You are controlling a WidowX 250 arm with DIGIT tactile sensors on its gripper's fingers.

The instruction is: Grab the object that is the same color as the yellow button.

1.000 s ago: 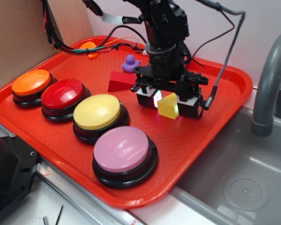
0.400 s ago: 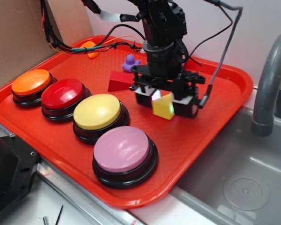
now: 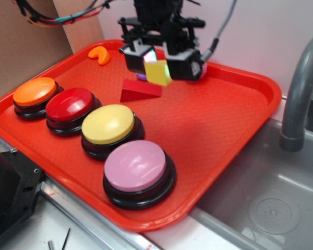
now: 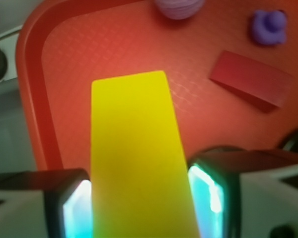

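Note:
My gripper (image 3: 157, 65) is shut on the yellow wedge block (image 3: 158, 72) and holds it in the air above the back of the red tray (image 3: 235, 130). In the wrist view the yellow wedge block (image 4: 139, 153) fills the gap between the two lit fingers (image 4: 208, 198), with the tray far below. The yellow button (image 3: 108, 124) sits on its black base at the tray's front left, well apart from the gripper.
An orange button (image 3: 35, 90), a red button (image 3: 70, 103) and a pink button (image 3: 136, 165) stand in the same row. A red wedge (image 3: 140, 89), a purple duck (image 4: 269, 27) and an orange crescent (image 3: 99, 54) lie at the back. A grey sink and faucet (image 3: 298, 94) are on the right.
The gripper closed on the yellow wedge and rose from the tray, moving up and back to the left with the wedge held between its fingers.

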